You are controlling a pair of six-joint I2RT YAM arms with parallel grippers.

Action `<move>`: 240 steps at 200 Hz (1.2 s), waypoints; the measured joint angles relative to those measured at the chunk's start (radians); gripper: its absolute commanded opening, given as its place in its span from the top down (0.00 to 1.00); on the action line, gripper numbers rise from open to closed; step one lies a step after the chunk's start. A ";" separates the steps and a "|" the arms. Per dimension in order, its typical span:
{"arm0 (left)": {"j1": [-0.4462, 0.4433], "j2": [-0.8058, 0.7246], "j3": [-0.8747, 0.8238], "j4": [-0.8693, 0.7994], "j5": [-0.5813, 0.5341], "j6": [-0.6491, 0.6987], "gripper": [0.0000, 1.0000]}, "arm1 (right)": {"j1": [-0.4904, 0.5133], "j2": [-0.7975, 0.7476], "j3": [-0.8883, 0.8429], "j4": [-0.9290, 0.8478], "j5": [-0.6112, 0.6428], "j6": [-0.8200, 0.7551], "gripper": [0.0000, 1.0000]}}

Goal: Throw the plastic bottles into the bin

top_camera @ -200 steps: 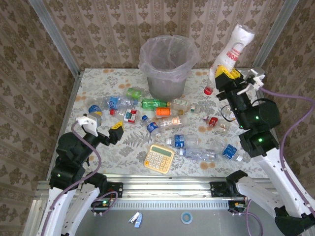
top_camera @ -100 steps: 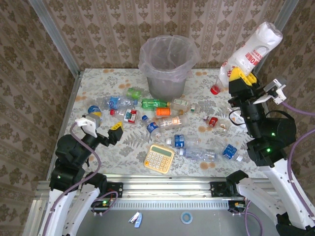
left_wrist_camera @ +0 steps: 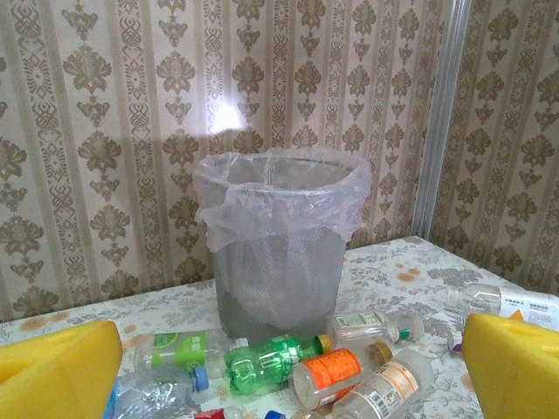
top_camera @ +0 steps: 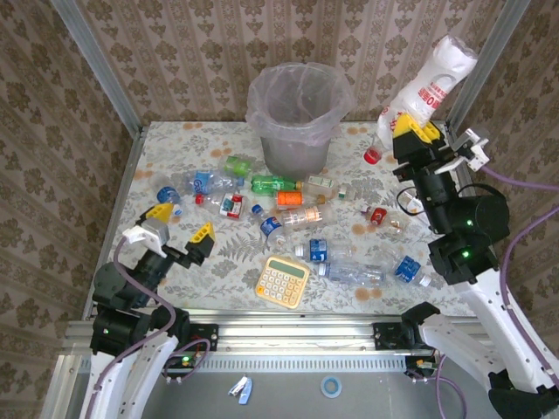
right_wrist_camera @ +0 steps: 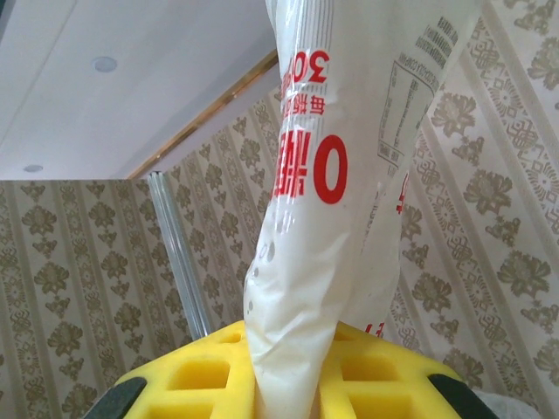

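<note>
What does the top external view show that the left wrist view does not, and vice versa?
Top external: the yellow calculator and the raised right end effector, shut on a white bottle. Left wrist: the grey mesh wall of the bin side-on, and a light patch on the wallpaper. Both: the bin, the green bottle, the orange bottle, and the open left end effector.
</note>
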 measured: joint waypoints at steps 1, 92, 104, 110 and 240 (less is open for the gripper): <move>0.000 0.000 0.000 0.000 0.000 0.000 0.00 | 0.000 0.001 0.000 0.000 0.000 0.000 0.99; 0.010 0.000 0.000 0.005 -0.005 0.000 0.00 | 0.000 0.235 0.148 -0.025 0.004 -0.001 0.99; 0.011 0.000 0.000 0.005 -0.008 0.000 0.00 | 0.000 0.278 0.169 -0.019 0.005 -0.003 0.99; 0.011 0.000 0.000 0.005 -0.010 0.000 0.00 | 0.000 0.302 0.180 -0.017 0.006 -0.004 0.99; 0.018 0.053 0.000 -0.002 -0.012 -0.001 0.00 | -0.053 1.365 1.270 -0.505 -0.052 0.023 0.32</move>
